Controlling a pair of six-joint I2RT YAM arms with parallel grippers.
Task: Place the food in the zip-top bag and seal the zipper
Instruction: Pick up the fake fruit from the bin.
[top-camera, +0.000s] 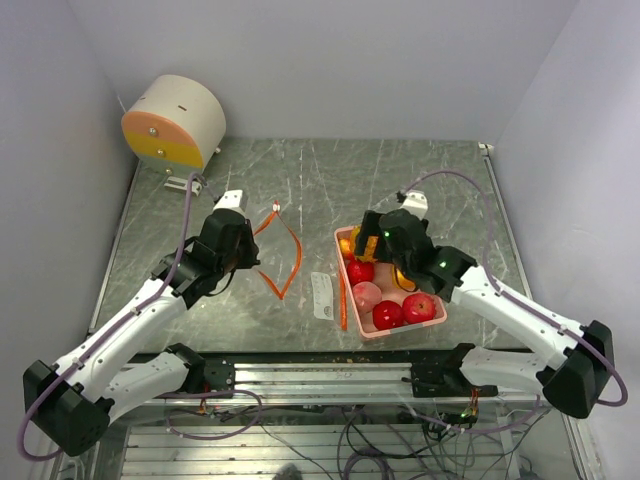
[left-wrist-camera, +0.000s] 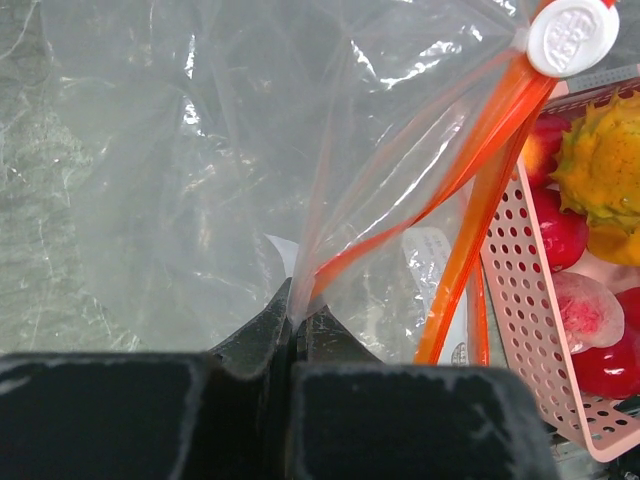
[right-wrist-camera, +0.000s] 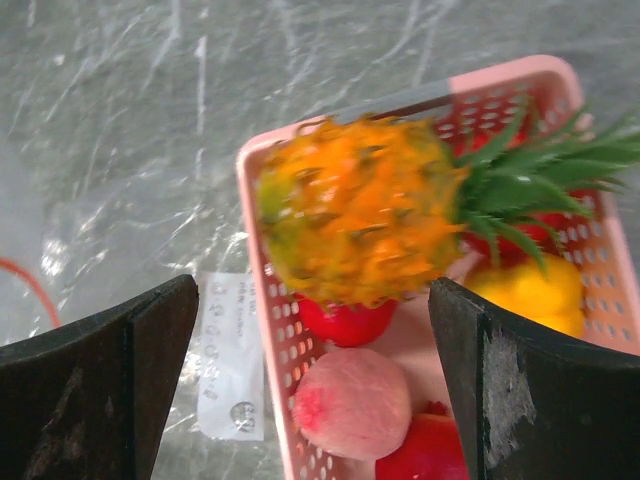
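The clear zip-top bag (top-camera: 285, 255) with an orange zipper track (left-wrist-camera: 480, 200) and white slider (left-wrist-camera: 572, 35) lies left of the pink basket (top-camera: 440, 318). My left gripper (top-camera: 248, 258) is shut on the bag's film edge (left-wrist-camera: 297, 312). The basket holds the food: the bumpy orange fruit with green leaves (right-wrist-camera: 360, 220), red apples (top-camera: 387, 315), a pink peach (right-wrist-camera: 350, 400) and a yellow pepper (right-wrist-camera: 530, 290). My right gripper (top-camera: 372, 240) is open and empty above the basket's far end (right-wrist-camera: 315, 400). The bumpy fruit looks blurred between and beyond its fingers (right-wrist-camera: 100, 390).
A beige and orange round device (top-camera: 172, 122) stands at the table's back left corner. White walls close the back and both sides. A white label (right-wrist-camera: 232, 355) on the bag lies beside the basket's left wall (right-wrist-camera: 262, 300). Cables hang under the table's near edge.
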